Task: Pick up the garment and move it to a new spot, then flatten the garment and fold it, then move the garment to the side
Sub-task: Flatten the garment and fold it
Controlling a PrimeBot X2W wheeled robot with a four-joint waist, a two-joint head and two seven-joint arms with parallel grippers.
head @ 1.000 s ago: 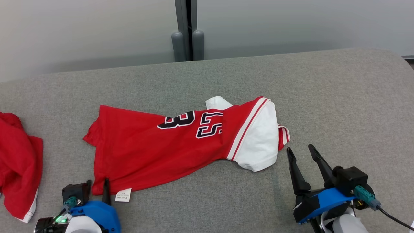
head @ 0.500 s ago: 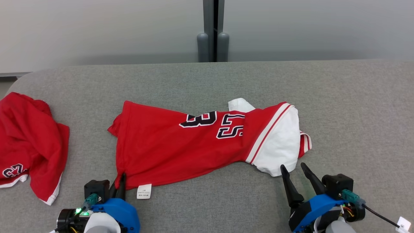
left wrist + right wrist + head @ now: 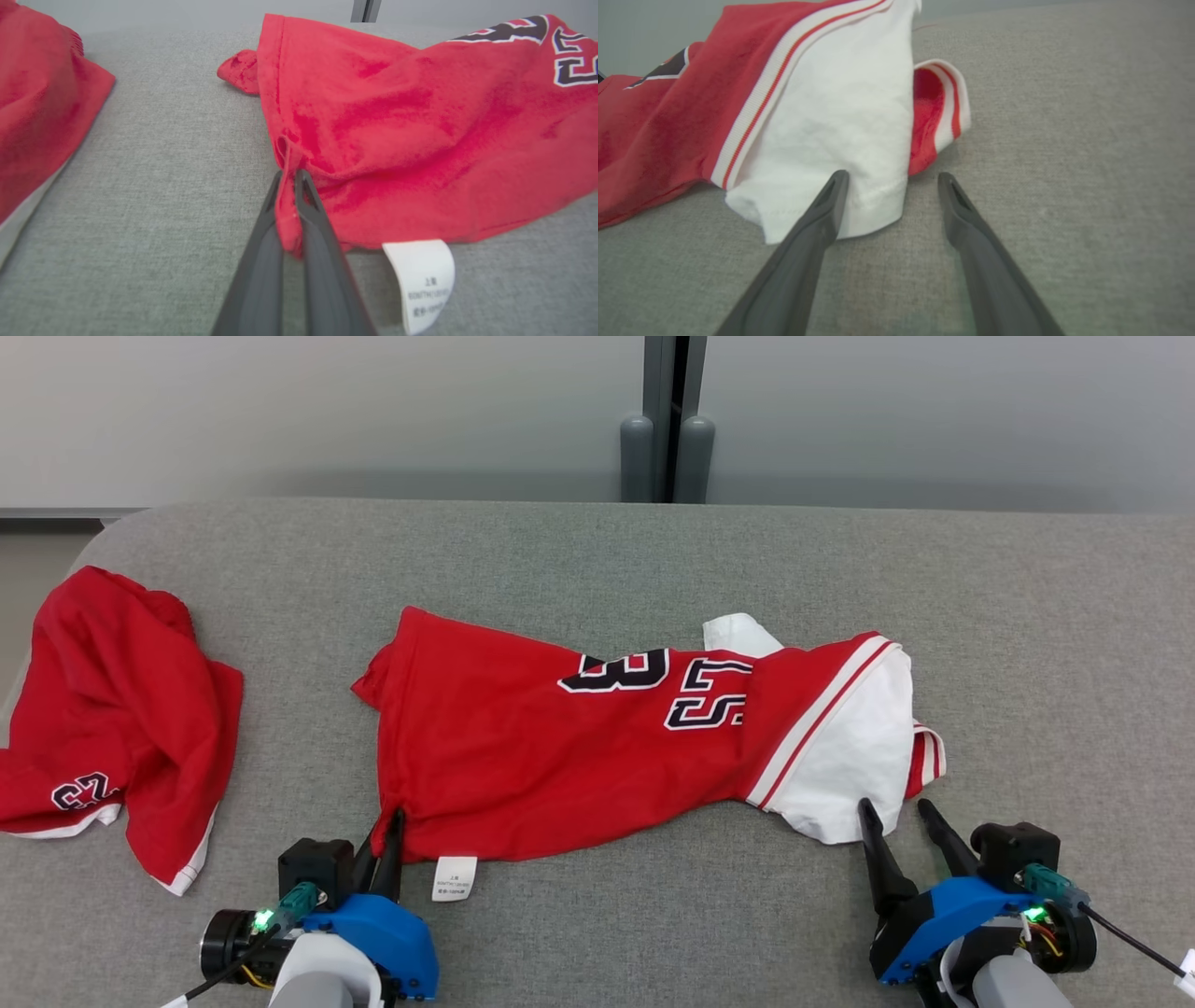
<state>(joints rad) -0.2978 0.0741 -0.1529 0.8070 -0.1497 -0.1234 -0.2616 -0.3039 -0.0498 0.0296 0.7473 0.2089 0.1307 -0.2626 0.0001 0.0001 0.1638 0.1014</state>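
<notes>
A red jersey (image 3: 560,747) with black-and-white numbers and a white sleeve (image 3: 850,756) lies crumpled across the middle of the grey cushioned surface (image 3: 653,569). My left gripper (image 3: 387,826) is shut on the jersey's near-left hem corner; the left wrist view has red cloth pinched between the fingers (image 3: 289,186), with a white care label (image 3: 423,275) beside them. My right gripper (image 3: 896,812) stands open at the near edge of the white sleeve (image 3: 840,130). Its left finger (image 3: 831,196) overlaps the sleeve's hem and its right finger is over bare fabric.
A second red garment (image 3: 112,709) lies bunched at the far left of the surface, near its rounded corner. A pale wall with a dark vertical post (image 3: 667,420) stands behind. Bare grey surface extends to the right of the jersey.
The camera has swung, shifting the whole scene rightward. My right gripper has come closer to the white sleeve, its finger now at the hem. The left gripper has closed on the hem corner.
</notes>
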